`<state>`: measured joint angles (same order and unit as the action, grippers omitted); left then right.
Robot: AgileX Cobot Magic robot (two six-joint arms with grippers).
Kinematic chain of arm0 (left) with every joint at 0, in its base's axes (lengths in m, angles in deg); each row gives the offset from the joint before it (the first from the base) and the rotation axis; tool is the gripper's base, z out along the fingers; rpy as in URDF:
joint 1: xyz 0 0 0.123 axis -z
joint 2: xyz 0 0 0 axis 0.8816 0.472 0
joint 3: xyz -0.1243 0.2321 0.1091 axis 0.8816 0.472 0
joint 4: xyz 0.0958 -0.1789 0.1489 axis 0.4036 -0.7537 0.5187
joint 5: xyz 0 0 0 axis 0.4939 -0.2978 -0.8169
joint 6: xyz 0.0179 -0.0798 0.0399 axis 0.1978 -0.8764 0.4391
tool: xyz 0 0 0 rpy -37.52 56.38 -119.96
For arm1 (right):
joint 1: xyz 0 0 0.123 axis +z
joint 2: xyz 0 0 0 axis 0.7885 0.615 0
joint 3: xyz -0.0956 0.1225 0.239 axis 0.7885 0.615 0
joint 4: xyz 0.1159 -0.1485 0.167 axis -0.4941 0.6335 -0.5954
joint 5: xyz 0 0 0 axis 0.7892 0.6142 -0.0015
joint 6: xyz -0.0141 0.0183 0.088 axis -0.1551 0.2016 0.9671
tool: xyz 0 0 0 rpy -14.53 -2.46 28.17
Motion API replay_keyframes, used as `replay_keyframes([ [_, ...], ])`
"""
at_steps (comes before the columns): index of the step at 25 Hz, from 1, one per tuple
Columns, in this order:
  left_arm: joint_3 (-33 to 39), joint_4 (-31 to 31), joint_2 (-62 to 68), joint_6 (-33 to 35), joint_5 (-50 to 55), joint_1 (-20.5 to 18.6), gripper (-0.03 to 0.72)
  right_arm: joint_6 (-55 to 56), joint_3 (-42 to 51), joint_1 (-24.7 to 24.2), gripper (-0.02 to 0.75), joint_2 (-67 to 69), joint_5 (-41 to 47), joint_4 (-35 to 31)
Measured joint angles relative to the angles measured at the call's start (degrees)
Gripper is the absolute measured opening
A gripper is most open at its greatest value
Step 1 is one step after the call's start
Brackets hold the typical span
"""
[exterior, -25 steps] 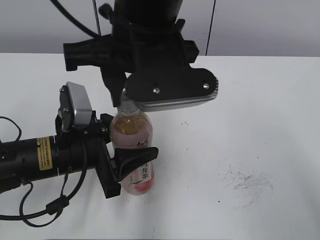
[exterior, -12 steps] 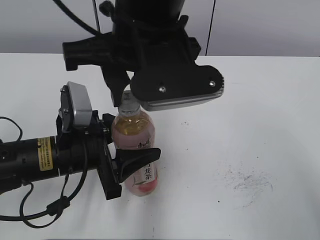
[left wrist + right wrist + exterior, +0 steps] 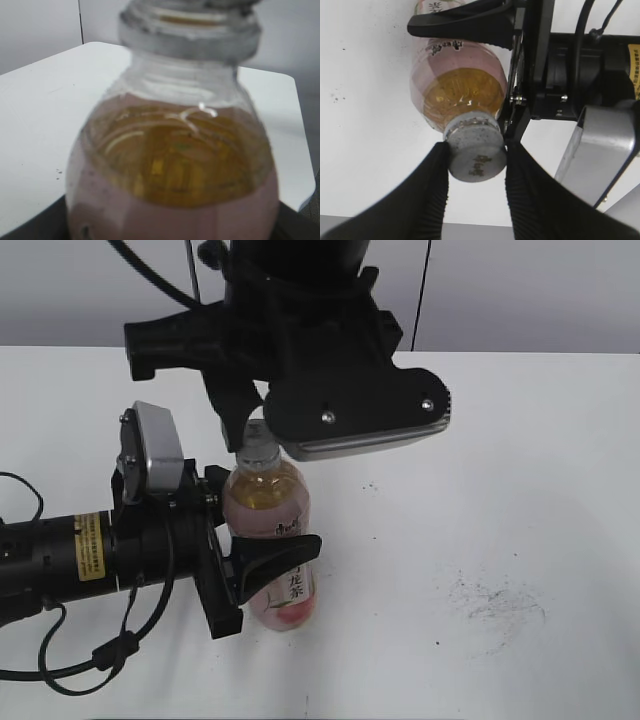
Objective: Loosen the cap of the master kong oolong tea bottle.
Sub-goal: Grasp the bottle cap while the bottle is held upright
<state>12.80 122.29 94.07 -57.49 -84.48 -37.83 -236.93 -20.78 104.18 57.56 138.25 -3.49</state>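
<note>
Exterior: cap (image 3: 476,153) hidden behind right arm; left wrist – bottle (image 3: 175,165) blurred, cropped.

You have no way in from above: the right pincer (image 3: 476,150) sits clamped on the cap (image 3: 476,148), and its arm and wrist camera (image 3: 350,415) overhang the bottle (image 3: 270,540). From the left you are blocked too, where the left pincer (image 3: 262,570) grips the bottle's body with its arm lying low along the surface (image 3: 520,500). Your open room is to the right and front of the bottle, where only dark smudges (image 3: 495,602) mark the surface.
</note>
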Motion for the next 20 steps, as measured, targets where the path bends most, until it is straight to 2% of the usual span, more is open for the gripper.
replay_keyframes([
  [13, 0.0, 0.97, 0.0, 0.16, 0.0, 0.0, 0.427, -12.82, 0.0, -0.05, 0.266, 0.0, 0.05, -2.83],
  [20, 0.0, 1.03, 0.0, 0.21, 0.0, 0.0, 0.427, -11.38, 0.0, -0.05, 0.26, 0.0, 0.05, -2.45],
])
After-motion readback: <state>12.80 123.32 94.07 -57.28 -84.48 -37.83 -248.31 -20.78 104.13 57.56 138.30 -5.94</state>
